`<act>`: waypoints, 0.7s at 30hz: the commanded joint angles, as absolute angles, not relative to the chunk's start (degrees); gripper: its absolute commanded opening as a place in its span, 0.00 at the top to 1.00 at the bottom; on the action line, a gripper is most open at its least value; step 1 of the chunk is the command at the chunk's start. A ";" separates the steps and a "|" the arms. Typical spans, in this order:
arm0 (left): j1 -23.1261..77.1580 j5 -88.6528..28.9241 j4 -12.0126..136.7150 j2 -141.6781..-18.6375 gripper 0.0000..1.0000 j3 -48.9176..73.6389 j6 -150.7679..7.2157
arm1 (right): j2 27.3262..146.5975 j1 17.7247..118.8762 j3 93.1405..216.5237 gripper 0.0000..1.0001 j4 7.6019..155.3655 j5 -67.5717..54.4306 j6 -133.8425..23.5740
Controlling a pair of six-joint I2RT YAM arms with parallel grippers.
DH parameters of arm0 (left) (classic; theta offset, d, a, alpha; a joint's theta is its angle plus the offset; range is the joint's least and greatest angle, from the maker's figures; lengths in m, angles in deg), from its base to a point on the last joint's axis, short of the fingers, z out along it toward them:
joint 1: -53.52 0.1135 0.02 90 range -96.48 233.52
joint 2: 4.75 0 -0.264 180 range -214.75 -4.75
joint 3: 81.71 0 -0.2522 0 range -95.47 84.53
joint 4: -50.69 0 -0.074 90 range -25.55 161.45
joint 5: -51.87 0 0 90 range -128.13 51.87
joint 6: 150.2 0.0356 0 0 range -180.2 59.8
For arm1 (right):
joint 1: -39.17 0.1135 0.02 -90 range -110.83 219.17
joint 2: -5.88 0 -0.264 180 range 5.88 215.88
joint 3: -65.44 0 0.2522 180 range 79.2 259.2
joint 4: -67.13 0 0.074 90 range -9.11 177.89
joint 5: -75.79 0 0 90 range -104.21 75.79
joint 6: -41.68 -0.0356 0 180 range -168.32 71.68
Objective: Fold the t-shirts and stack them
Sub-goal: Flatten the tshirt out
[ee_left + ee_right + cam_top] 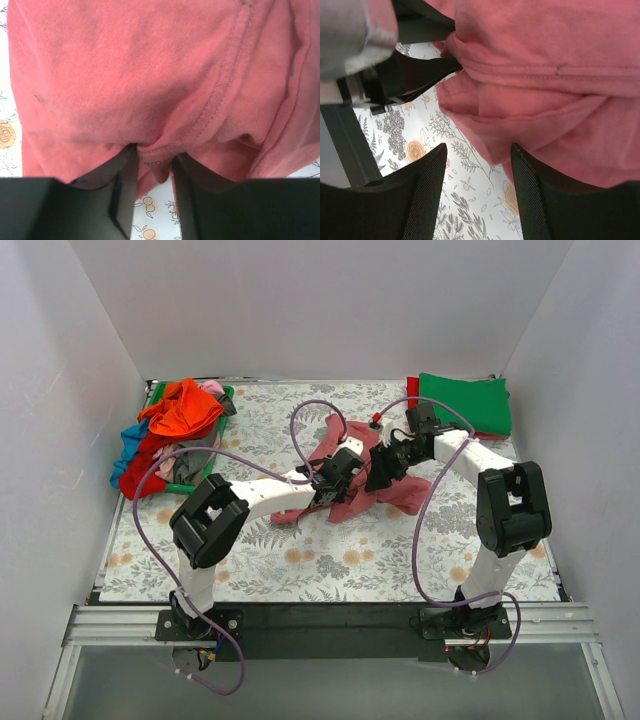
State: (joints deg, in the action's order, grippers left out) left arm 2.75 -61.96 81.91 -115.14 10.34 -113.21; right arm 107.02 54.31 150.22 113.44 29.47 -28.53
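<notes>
Centrally on the bench (300, 560), the left hand (153, 156) pinches the hem of a rose tee (125, 75); the right hand (479, 146) hovers spread beside it.

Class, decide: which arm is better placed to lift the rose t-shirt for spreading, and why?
Probably left: the left tool pinches a hem fold of the rose t-shirt; the right tool stands open, gripping nothing, fabric just at its tips.
</notes>
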 commanded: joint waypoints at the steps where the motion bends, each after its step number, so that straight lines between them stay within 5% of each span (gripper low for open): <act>1: 2.54 -63.79 80.54 -112.33 0.81 9.90 -112.76 | 110.46 55.35 154.77 0.42 112.97 27.98 -30.83; 3: 2.54 -63.35 80.10 -111.28 0.98 10.70 -112.93 | 111.52 55.26 155.13 0.45 113.06 24.74 -30.74; 7: 2.98 -61.25 79.48 -103.91 1.00 13.59 -115.47 | 112.84 55.35 155.84 0.70 113.06 25.43 -30.74; 8: 3.24 -59.15 79.48 -101.72 1.00 14.56 -116.09 | 112.58 55.26 155.93 0.86 113.14 25.51 -30.65; 10: 3.50 -56.68 79.83 -98.11 1.00 15.79 -117.76 | 111.88 55.17 155.84 0.99 113.41 24.99 -30.48; 16: 5.18 -49.20 80.28 -87.55 1.00 22.47 -123.12 | 105.29 53.50 153.47 0.97 113.15 25.87 -30.39; 19: 5.70 -45.87 80.27 -84.91 1.00 24.32 -124.09 | 105.28 54.20 153.03 0.63 113.23 27.54 -31.18; 21: 5.88 -45.07 80.19 -84.12 1.00 25.03 -124.44 | 105.72 55.42 153.03 0.58 113.14 27.01 -31.18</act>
